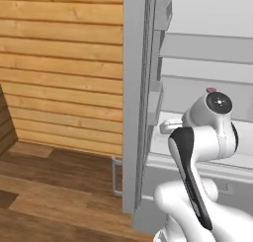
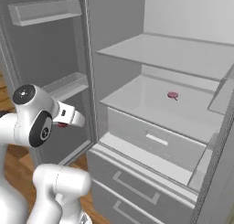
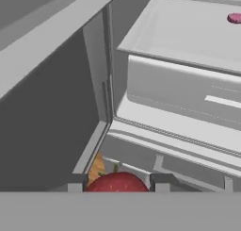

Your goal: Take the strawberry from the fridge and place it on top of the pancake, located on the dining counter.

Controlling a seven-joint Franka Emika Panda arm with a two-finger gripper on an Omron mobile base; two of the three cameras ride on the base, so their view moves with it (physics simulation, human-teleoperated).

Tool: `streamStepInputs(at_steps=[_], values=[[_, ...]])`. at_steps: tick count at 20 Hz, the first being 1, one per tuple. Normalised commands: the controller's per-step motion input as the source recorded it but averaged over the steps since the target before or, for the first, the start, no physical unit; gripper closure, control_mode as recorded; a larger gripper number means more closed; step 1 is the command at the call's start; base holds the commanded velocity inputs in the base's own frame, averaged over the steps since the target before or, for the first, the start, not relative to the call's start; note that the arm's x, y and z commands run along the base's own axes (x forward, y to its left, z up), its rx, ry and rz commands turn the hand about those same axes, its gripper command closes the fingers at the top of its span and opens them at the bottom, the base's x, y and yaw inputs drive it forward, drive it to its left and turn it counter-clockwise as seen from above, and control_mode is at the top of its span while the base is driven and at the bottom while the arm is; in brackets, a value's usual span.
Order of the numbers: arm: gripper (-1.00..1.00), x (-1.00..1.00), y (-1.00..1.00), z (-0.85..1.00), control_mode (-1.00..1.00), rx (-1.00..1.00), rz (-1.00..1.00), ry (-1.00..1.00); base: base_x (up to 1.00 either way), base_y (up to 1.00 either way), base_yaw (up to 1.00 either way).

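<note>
A: What surroundings is the arm working in?

B: It is standing in front of the fridge (image 2: 151,104), whose left door (image 2: 45,72) is hanging wide open. The interior is showing 2 pale grey shelves, 1 upper shelf (image 2: 169,54) and 1 lower shelf (image 2: 155,104), with 1 pull-out bin (image 2: 155,138) below the lower one. Beneath the open compartment 2 wide drawers (image 2: 132,186) are sitting shut. In the left base view, a wall of horizontal wooden planks (image 1: 59,63) is running behind the door, and a dark wood floor (image 1: 49,186) is spreading below.

A: Where is the strawberry sitting?

B: The strawberry (image 3: 117,182) is sitting between the 2 dark tips of the gripper (image 3: 116,183), outside the fridge, in front of the open door. In the right base view a bit of red is peeking out under the hand.

A: Which way is it pointing?

B: I cannot tell; just its rounded red top is showing in the hand view, with a thin green stem rising from it, so its long axis is hidden.

A: How are the fingers standing?

B: They are standing wide apart, pressing against both sides of the strawberry.

A: Is anything else lying inside?

B: 1 small pink item (image 2: 172,95) is resting on the lower shelf, well apart from the gripper. Its identity is too small to tell.
</note>
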Motion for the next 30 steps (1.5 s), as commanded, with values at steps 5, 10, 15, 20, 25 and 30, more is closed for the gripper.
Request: streamStepInputs(at_steps=[5,10,15,20,25,30], values=[[1.0,0.0,0.0,0.0,1.0,0.0,0.0,0.0,-0.57,-0.11,0.53],[1.0,0.0,0.0,0.0,1.0,0.0,0.0,0.0,-0.01,-0.62,0.17],[1.0,0.0,0.0,0.0,1.0,0.0,0.0,0.0,-0.1,-0.16,0.09],[1.0,0.0,0.0,0.0,1.0,0.0,0.0,0.0,-0.48,0.23,0.28],[1.0,0.0,0.0,0.0,1.0,0.0,0.0,0.0,-0.93,0.32,0.39],[1.0,0.0,0.0,0.0,1.0,0.0,0.0,0.0,-1.0,0.37,0.42]])
